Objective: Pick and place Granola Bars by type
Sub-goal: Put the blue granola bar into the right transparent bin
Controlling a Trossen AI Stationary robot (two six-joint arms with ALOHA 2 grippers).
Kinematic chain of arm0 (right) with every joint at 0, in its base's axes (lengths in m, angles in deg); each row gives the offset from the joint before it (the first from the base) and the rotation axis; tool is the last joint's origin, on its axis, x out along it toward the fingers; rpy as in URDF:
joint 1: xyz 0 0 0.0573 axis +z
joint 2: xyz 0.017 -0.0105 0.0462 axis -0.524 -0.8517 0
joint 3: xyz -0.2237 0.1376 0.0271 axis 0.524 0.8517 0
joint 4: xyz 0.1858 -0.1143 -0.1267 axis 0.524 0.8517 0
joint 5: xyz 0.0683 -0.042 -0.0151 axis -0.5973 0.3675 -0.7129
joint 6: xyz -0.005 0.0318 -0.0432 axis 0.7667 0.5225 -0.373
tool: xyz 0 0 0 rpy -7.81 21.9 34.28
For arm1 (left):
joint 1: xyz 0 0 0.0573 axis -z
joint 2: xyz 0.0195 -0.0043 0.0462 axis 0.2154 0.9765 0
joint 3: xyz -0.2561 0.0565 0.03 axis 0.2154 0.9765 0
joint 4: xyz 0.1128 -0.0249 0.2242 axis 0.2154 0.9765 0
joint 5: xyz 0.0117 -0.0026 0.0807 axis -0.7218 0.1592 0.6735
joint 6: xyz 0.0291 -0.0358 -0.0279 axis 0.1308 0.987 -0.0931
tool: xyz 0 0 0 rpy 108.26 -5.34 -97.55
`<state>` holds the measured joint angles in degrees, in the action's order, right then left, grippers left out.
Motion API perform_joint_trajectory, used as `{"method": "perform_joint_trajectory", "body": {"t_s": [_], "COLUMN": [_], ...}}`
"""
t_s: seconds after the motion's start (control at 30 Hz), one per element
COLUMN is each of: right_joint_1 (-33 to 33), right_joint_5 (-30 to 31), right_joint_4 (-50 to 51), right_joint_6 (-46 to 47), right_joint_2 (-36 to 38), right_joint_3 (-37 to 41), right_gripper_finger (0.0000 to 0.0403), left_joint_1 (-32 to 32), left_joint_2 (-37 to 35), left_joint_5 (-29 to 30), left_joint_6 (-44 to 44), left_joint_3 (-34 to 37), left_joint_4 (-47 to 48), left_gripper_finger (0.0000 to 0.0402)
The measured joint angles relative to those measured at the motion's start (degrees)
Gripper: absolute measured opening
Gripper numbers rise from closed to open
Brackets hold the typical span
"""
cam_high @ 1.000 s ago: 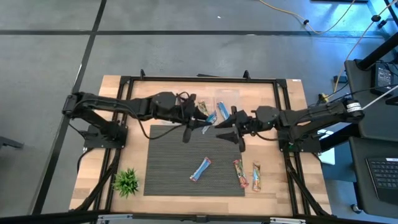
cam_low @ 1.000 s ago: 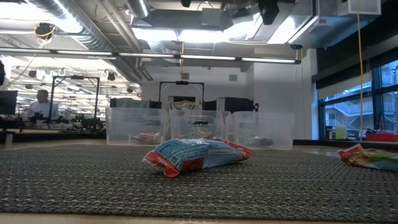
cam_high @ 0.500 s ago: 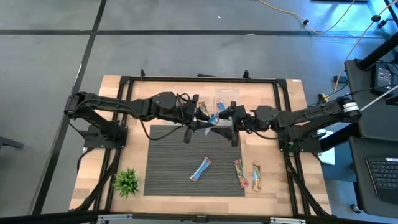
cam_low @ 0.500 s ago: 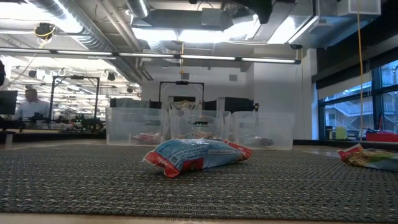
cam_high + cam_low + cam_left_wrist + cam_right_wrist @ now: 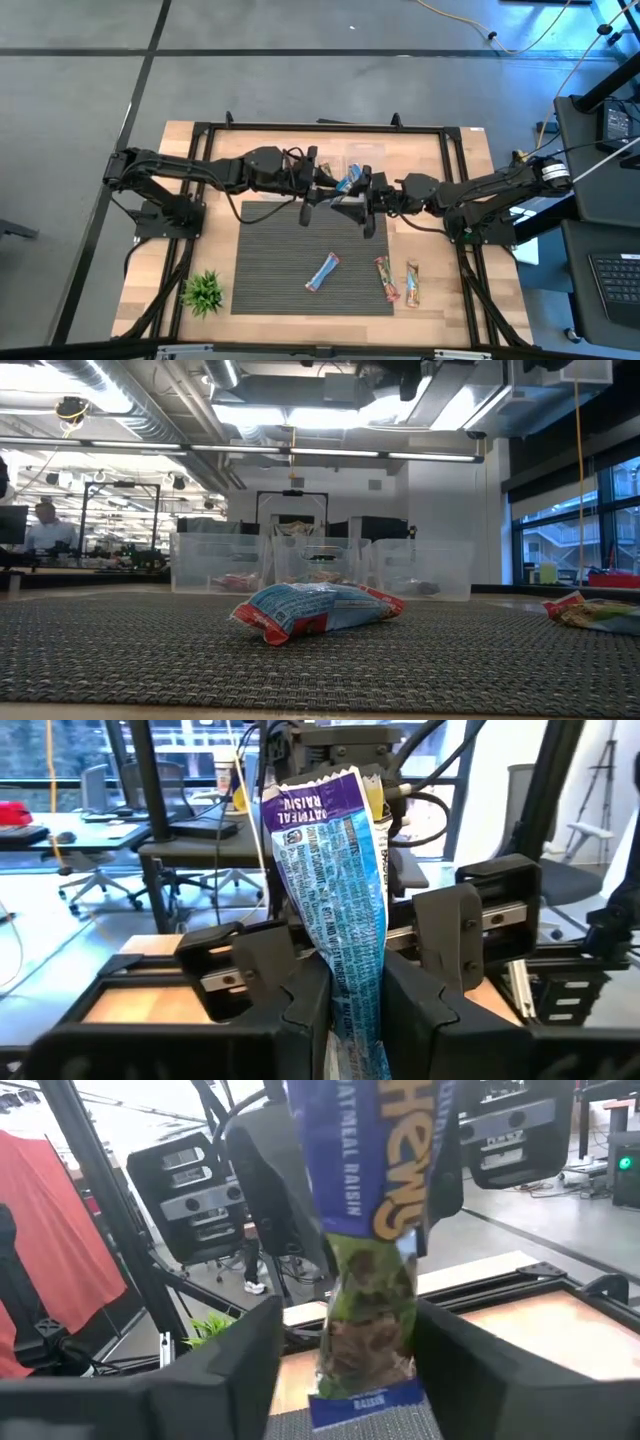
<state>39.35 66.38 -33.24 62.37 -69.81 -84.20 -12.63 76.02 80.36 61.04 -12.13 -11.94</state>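
Grey concrete floor surrounds the wooden table (image 5: 190, 150), which we take as the base for everything that follows. On it lies a dark ribbed mat (image 5: 270, 260), our landmark. We see two dark arms meeting over the mat's far edge, near its middle.

The left gripper (image 5: 327, 191) reaches in from the mat's left side. In the left wrist view its fingers (image 5: 300, 1010) are pressed onto a blue oatmeal-raisin bar (image 5: 335, 910), pinching the lower part of the wrapper, which stands upright between them. The right gripper (image 5: 368, 195) comes in from the mat's right side and faces the left one. In the right wrist view the same bar (image 5: 375, 1230) hangs between its two fingers (image 5: 225, 1370), which are spread on either side of the wrapper with a gap showing.

At table level we see clear plastic bins (image 5: 320, 565) standing in a row beyond the mat's far edge, with wrapped items inside.

Two bars lie on the mat's near half: a blue bar (image 5: 322, 271) near the middle and a red-and-multicoloured bar (image 5: 386, 278) to its right; a tan-gold bar (image 5: 413, 284) lies just off the mat's right edge. A small green plant (image 5: 203, 291) sits just off the mat's near left corner.
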Motion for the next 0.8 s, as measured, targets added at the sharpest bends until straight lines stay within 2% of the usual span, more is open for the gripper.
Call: {"method": "perform_joint_trajectory", "body": {"t_s": [0.2, 0.33, 0.5, 0.67, 0.8], "right_joint_1": [0.0, 0.0, 0.0, -0.2, -0.5], "right_joint_5": [0.1, 0.2, 2.3, 2.7, 2.6], "right_joint_4": [0.2, 0.3, 0.6, 1.5, 1.9], "right_joint_6": [-0.1, -0.3, -0.5, -0.1, 0.4], "right_joint_2": [0.0, 0.0, 0.0, 0.0, 0.0], "right_joint_3": [0.0, 0.0, 0.0, 0.0, 0.0], "right_gripper_finger": [0.014, 0.0108, 0.01, 0.01, 0.01], "left_joint_1": [0.1, 0.1, 0.1, 0.1, 0.0], "left_joint_2": [0.0, 0.0, 0.0, 0.0, -0.1], "left_joint_5": [1.2, 1.2, 3.2, 5.7, 5.9], "left_joint_6": [0.0, 0.4, 0.5, 0.6, 5.0], "left_joint_3": [0.0, 0.0, 0.0, 0.0, 0.0], "left_joint_4": [0.0, 0.1, 0.1, 0.4, 0.5], "left_gripper_finger": [0.0068, 0.0067, 0.008, 0.0111, 0.0141]}}
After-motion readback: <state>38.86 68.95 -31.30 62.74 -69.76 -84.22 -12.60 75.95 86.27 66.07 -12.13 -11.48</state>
